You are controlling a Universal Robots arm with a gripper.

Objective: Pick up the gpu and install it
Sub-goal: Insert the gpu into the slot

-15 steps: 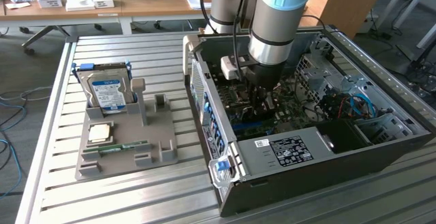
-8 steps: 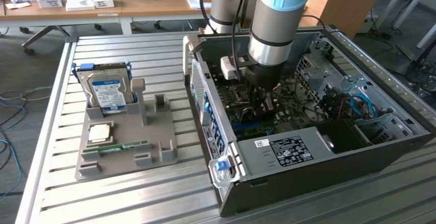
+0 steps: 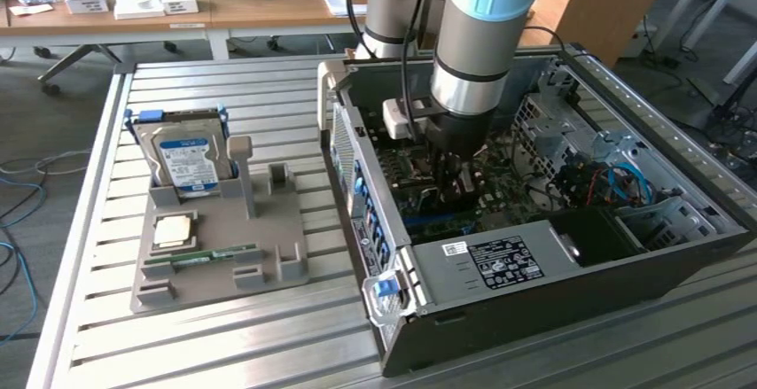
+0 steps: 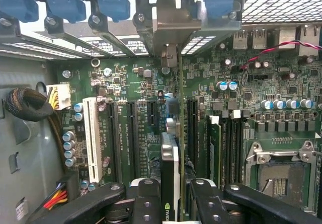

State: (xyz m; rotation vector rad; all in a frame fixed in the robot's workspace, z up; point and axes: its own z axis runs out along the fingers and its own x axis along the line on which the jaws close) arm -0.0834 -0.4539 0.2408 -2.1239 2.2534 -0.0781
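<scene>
Saw gripper (image 4: 169,196) up close, pinching gpu (image 4: 171,153) edge-on betw its black fingers (image 4: 146,201). Found card low over motherboard (image 4: 136,83), in line w/ black expansion slots, inside open PC case (image 3: 497,318). Couldn't tell if seated. Noted hard drive (image 3: 187,160), CPU (image 3: 174,229) & memory stick (image 3: 213,255) sitting in grey holder (image 3: 278,269) on desk (image 3: 237,353), at exterior view's left.

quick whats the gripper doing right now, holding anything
gripper: fingers closed on the thin dark gpu card with a silvery metal end bracket, held edge-on over the green motherboard inside the open computer case.
</scene>
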